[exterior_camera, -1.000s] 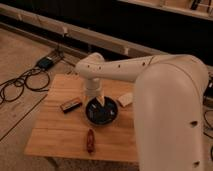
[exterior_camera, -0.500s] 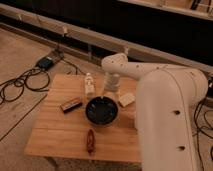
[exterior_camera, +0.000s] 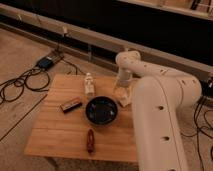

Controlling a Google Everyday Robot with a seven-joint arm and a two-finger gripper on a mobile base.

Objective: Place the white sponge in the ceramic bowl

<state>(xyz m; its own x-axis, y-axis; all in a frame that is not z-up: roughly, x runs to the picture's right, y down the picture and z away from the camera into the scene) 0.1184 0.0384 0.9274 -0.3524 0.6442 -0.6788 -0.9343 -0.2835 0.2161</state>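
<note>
Camera view: wooden counter (exterior_camera: 60,130) on a concrete floor, cables (exterior_camera: 20,82) trailing off to its left.

Ceramic bowl (exterior_camera: 101,110) sat near the middle of the counter, dark and glossy. Nothing pale showed inside it, so it read as empty.

White sponge (exterior_camera: 125,102) lay flat on the counter just beside the bowl's right rim, outside it and partly covered by the arm.

Tool (exterior_camera: 121,94) hung directly over the sponge, pointing down, close above it or just touching; which of the two could not be made out. Jaws stood apart, clamped on nothing. The sponge appeared to rest on the wood, not lifted.

Other items: small white bottle-like container (exterior_camera: 89,85) upright behind the bowl, dark bar (exterior_camera: 71,105) to the bowl's left, reddish-brown object (exterior_camera: 90,140) near the front edge. All were well apart from the tool.

Progress, as judged: early. The approach to the sponge looked done or nearly so. The grasp, the lift, the short carry leftward over the rim and the release into the bowl were all left to do.
</note>
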